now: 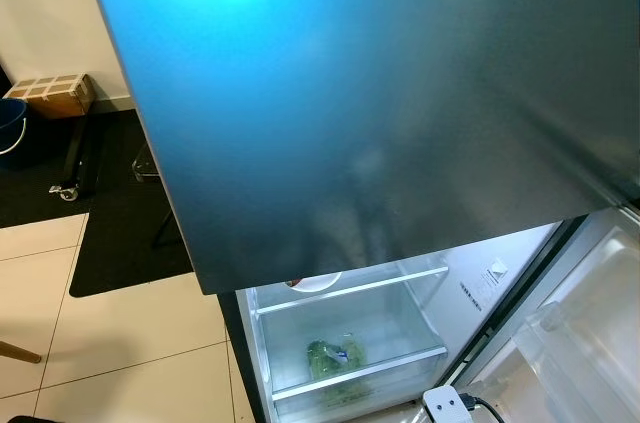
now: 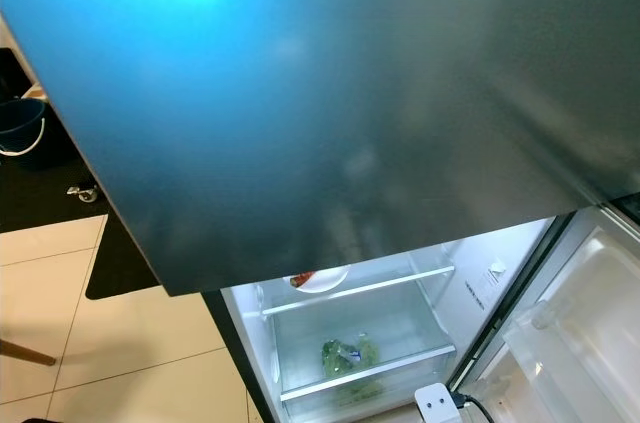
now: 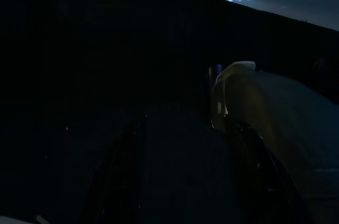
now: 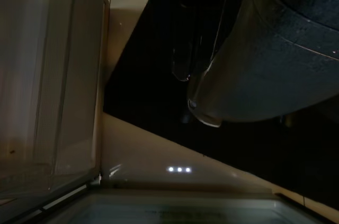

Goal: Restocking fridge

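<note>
Nearest the head camera, a dark steel upper fridge door spans most of the frame, its face carrying a blue glare. Directly below and beyond it, the lower fridge compartment stands open and lit, its own door swung out to the robot's right with clear door bins visible. A white sensor block with cable sits at the lower edge, just before the compartment.

Inside, an upper glass shelf carries a white plate with something reddish at its rim; what it is cannot be told. Below, a bag of green vegetables lies in the clear drawer. The shelf beside the plate looks free.

The left hand appears in its wrist view against darkness, its two black fingers well apart with nothing between them. The right hand hangs near the open door's edge; whether its fingers are parted or closed, or hold anything, cannot be told.

Judged step: standing at the open fridge between items, with no stock seen in a hand. The next move likely calls for fetching an item, then bending low enough to reach under the upper door.

Farther off, to the robot's left: tiled floor, a black mat, a castor on a dark frame, a blue bucket and a cardboard box by the wall. The overhanging upper door and the swung-out lower door narrow the approach.
</note>
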Available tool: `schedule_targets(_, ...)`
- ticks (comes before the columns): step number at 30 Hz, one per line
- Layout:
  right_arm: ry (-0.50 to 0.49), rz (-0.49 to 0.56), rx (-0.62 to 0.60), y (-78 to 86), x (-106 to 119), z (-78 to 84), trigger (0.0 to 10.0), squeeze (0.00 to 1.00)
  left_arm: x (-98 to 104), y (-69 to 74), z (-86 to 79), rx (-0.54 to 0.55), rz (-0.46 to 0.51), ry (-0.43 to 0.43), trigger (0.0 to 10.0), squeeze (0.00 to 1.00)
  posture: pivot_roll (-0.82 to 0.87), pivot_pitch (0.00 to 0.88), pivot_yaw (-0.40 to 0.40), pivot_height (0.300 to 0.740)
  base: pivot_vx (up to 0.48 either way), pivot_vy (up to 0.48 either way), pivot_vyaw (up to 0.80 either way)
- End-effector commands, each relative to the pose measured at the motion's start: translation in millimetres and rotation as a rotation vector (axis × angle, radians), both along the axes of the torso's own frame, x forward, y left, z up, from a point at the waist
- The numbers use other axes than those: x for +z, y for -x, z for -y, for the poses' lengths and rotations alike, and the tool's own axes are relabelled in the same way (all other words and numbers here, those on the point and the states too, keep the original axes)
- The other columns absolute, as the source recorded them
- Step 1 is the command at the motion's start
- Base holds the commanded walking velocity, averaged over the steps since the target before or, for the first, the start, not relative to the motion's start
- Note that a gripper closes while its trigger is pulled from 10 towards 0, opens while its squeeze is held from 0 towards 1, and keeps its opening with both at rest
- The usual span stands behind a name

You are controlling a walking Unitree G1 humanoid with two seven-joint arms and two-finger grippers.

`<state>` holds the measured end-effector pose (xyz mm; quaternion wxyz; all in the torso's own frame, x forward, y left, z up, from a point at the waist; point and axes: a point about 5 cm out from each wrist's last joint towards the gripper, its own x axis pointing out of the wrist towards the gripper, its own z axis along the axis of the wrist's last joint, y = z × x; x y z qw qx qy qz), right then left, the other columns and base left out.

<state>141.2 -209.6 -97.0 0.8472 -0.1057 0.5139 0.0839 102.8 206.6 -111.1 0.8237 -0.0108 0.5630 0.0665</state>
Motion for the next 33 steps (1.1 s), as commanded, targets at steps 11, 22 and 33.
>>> schedule_targets(11,0.019,-0.015,0.037,-1.0,-0.6,-3.1,10.0,0.00,0.8,-1.2,-3.8,-0.113,-0.030,-0.025,10.0,0.00,-0.04,0.000,0.008,0.740,0.000,0.000,0.00)
schedule_targets(22,0.039,-0.017,0.062,-3.2,0.5,-0.7,10.0,0.00,1.8,-7.7,0.9,-0.173,-0.022,-0.028,10.0,0.00,-0.05,0.000,0.012,0.740,0.000,0.000,0.00)
schedule_targets(33,0.043,0.017,0.086,-17.5,4.7,-7.7,10.0,0.00,4.4,-16.0,-0.9,-0.184,-0.007,-0.041,10.0,0.00,-0.06,0.003,0.012,0.740,0.000,0.000,0.00)
